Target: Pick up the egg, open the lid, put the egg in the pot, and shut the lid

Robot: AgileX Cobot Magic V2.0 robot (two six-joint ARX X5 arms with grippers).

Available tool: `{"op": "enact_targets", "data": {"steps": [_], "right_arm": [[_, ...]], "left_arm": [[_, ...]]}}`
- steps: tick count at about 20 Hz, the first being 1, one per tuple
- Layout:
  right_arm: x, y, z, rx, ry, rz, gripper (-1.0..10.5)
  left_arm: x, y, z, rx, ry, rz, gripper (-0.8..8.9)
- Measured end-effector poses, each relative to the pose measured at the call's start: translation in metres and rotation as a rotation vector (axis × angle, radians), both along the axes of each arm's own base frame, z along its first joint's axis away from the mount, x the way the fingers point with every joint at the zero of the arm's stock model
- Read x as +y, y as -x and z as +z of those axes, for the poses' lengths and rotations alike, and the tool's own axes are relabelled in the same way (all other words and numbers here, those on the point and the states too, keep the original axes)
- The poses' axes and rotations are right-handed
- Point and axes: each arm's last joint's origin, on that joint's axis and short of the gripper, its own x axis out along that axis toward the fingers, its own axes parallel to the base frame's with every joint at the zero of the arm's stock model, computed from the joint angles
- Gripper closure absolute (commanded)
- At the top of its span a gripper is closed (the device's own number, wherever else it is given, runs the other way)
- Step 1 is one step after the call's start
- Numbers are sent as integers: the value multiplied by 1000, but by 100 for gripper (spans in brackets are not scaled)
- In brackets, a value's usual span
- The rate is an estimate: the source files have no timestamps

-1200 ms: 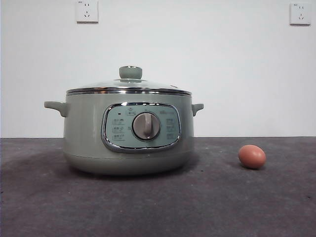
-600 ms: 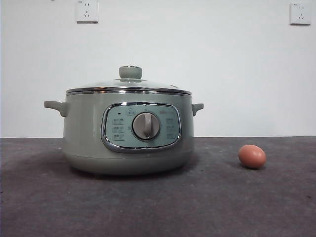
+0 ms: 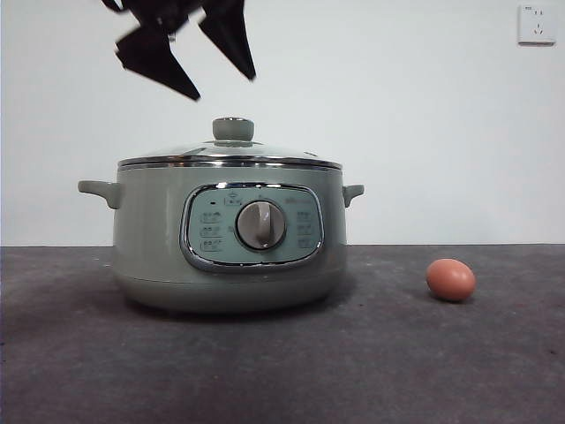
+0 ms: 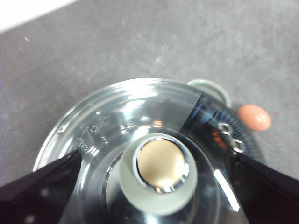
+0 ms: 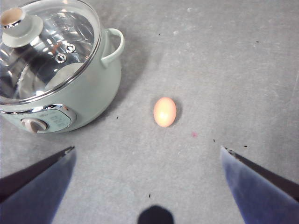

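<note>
Dark grey felt-like surface [image 3: 282, 371] below a plain white wall [image 3: 397, 115], with a white socket [image 3: 537, 24] high at the wall's right corner in the front view.

Pot [image 3: 229, 234] standing left of centre on the surface, pale green, control panel [image 3: 253, 226] with silver dial [image 3: 261, 225] facing the front camera, small handles out to both sides. Lid [image 3: 231, 152] seated on the pot, glass dome with steel rim, pale green knob [image 3: 233, 129] on top.

Egg [image 3: 451, 280] lying on the surface to the right of the pot, well apart from it, reddish-brown, on its side.

Left pincer [image 3: 221, 84] hanging above the lid, slightly left of the knob in the front view, black jaws spread wide and pointing down, clear of the lid and touching nothing. Seen from the left wrist: knob [image 4: 160, 170] sitting between the two spread jaws, glass of the lid [image 4: 117, 121] filling the space under them, egg [image 4: 253, 116] small beyond the pot's handle.

Right pincer [image 5: 147, 154] held high over the surface, jaws spread wide, holding nothing. Seen from the right wrist: egg [image 5: 165, 111] ahead of the gap between the jaws and apart from both, pot [image 5: 60, 88] with its lid [image 5: 42, 51] off to one side of the egg.
</note>
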Motion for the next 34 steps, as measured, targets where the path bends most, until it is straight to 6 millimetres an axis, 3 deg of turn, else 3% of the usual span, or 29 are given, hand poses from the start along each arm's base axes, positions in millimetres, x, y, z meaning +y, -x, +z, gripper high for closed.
{"op": "enact_targets", "data": {"steps": [13,14,16,19,22,25,30,34], "right_arm": [[1,-9,-3,13,1,0,380],[1,-9,-3,13,1,0,380],[1,-9,-3,13,1,0,380],[1,-9,-3,14,1,0,380],[1,-9,-3,14,1,0,380],[1,-9,-3,14,1,0,380],[1,-9,-3,14,1,0,380],[1,-9,-3,14,1,0,380]], "left_arm": [[-15,-20,-34,61,-42,-2,191],[-17,-20,-34,61,-42,-6,219],[-17,-19,-34,63,-42,-7,364],[-17,-18,-35,81,-50,-7,409],[-16,-17,-36,100,-50,-1,539],[-17,-17,-37,105,-45,-2,561],[-18,-16,-36,107,-42,-5,810],[-18,-16,-36,114,-27,-29,822]]}}
